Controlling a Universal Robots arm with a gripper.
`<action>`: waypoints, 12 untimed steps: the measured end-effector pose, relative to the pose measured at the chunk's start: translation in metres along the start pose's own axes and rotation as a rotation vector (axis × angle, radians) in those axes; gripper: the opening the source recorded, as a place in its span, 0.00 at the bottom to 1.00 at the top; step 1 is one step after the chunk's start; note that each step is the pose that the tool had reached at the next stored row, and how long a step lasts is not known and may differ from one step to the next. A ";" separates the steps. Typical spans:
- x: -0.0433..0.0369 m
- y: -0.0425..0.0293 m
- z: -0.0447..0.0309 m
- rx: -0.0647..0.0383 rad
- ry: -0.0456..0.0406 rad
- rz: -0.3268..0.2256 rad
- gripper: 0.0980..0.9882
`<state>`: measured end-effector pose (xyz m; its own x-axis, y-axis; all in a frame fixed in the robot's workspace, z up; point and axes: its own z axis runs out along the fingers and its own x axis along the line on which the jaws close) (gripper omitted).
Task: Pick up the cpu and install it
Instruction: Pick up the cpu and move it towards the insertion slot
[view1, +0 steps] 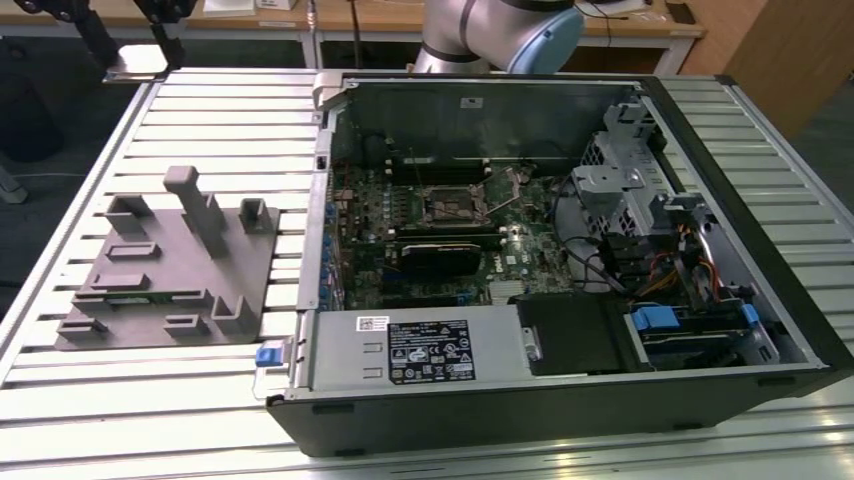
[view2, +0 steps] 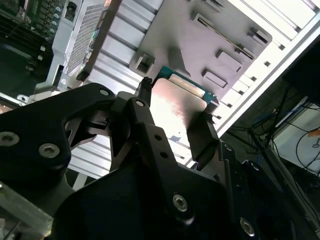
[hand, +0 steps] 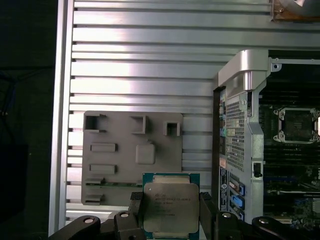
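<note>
Claw (hand: 171, 214): clamped on the cpu (hand: 170, 206), a finger (hand: 136, 209) on each opposite edge.
Cpu: lifted off the worktop (view1: 200, 110), seen against the grey tray (hand: 125, 167).
Tray: toward the worktop's edge at the exterior view's left, beside the open computer case (view1: 747, 400).

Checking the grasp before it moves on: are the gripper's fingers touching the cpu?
Touching. In the first wrist view the fingers of the gripper sit tight against opposite edges of the cpu, no gap on either side.
</note>
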<state>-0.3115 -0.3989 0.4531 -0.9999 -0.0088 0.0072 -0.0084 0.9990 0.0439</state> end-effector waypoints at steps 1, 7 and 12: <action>-0.0017 0.0000 0.0000 0.000 0.0000 0.000 0.49; -0.0133 -0.0001 -0.0001 0.000 0.0000 0.000 0.49; -0.0239 -0.0002 -0.0002 0.000 0.0000 0.000 0.49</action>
<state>-0.2876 -0.3990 0.4531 -0.9999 -0.0089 0.0072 -0.0085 0.9990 0.0440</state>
